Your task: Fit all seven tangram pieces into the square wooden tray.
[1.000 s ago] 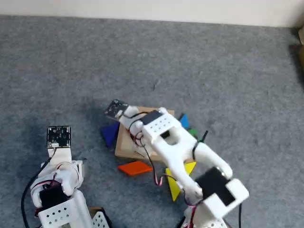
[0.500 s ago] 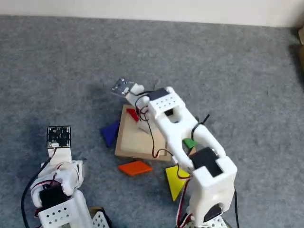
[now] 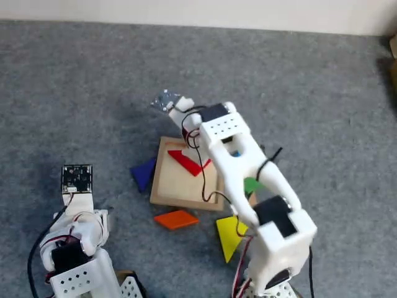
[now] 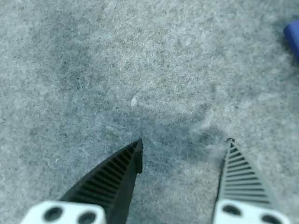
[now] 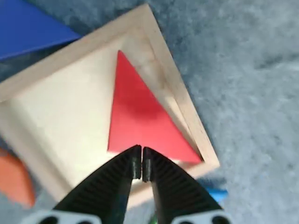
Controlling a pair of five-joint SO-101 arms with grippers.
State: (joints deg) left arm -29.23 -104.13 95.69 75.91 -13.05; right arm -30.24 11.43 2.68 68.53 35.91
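The square wooden tray [image 3: 177, 189] lies mid-table with a red triangle [image 3: 189, 162] flat inside it, against the far rim. My right arm [image 3: 226, 139] stretches over the tray's far right corner. Its gripper [image 5: 141, 163] is shut and empty, its tips hovering over the red triangle [image 5: 140, 121] near the tray rim [image 5: 180, 93]. A dark blue triangle [image 3: 144, 174] lies beside the tray's left edge. An orange parallelogram [image 3: 177, 219] and a yellow triangle [image 3: 231, 234] lie in front of the tray. My left gripper [image 4: 184, 142] hangs open over bare carpet.
A green piece [image 3: 251, 185] and a light blue piece [image 3: 234, 152] lie at the tray's right side, partly hidden by the right arm. The left arm [image 3: 77, 239] stands at the near left. Grey carpet covers the table, and the far half is open.
The right arm swung from over the tray toward its far edge. The red triangle, near the gripper half a second ago, now lies flat in the tray. The left arm kept still.
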